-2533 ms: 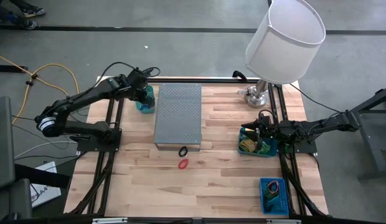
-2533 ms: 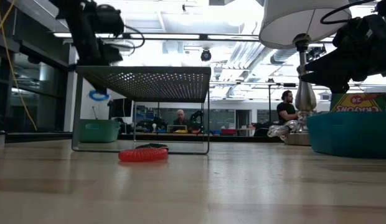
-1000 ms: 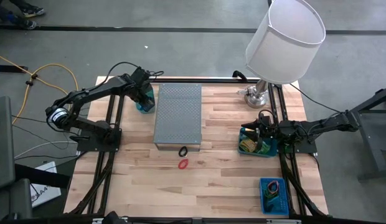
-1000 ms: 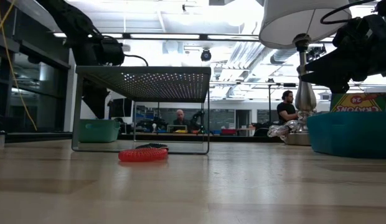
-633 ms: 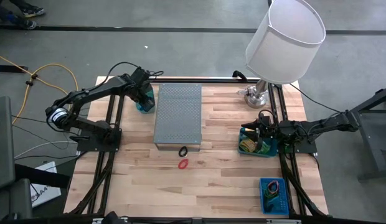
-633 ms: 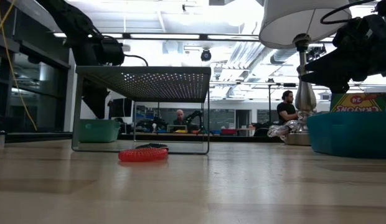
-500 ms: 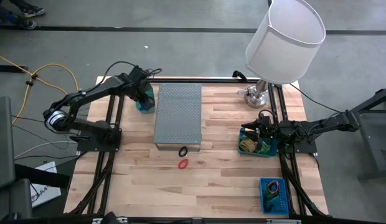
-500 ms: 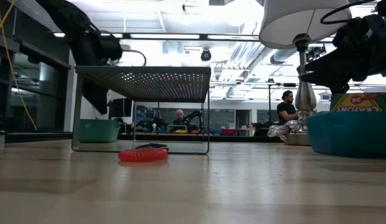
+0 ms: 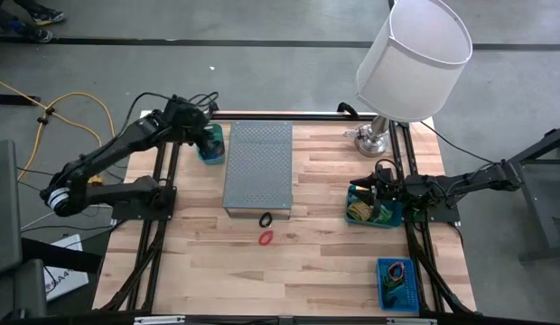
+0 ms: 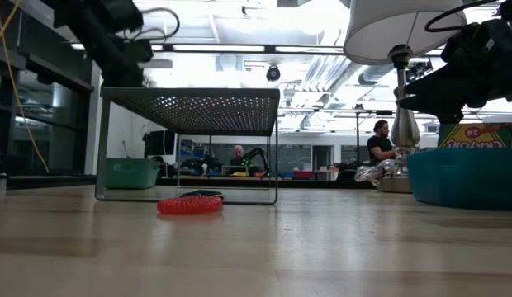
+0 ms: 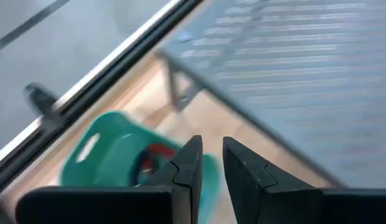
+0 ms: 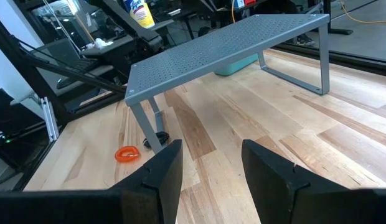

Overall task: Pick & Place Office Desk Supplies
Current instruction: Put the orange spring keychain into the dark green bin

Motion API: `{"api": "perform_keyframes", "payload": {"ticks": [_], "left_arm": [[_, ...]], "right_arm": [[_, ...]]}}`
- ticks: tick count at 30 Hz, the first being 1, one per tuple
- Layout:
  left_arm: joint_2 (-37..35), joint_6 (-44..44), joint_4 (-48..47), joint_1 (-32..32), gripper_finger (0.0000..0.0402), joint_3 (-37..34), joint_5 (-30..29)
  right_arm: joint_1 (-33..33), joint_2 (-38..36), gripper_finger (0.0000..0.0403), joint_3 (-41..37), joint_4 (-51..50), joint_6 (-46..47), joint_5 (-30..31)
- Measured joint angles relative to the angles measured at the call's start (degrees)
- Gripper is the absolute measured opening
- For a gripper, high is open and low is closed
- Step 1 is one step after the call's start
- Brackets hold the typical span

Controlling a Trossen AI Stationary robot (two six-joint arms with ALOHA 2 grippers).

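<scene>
Left hand [image 11: 207,163] above teal bin [image 9: 209,144], fingers narrowly parted, empty; right hand [image 12: 208,163] wide over right bin [image 9: 370,215]

Overhead looks straight down; low view, tabletop level, shares the perforated stand [image 9: 257,167].

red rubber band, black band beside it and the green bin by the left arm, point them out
red rubber band [image 9: 266,237], high view, on the loop's middle
black band [image 9: 265,219], high view, on the ring at the perforated stand's front edge
green bin [image 11: 99,155], left wrist view, on its near wall
</scene>
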Motion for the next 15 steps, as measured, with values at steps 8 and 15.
{"api": "perform_keyframes", "payload": {"ticks": [8,15], "left_arm": [[-1.44,-4.56,2.91,-21.06,0.0058,0.0,-1.98],[0.28,-5.92,9.11,-43.68,0.0058,0.03,-18.45]], "right_arm": [[-0.01,0.0,0.0153,0.0,-0.02,0.0,0.01],[0.01,0.0,0.0153,0.0,0.0,0.0,-0.01]]}}
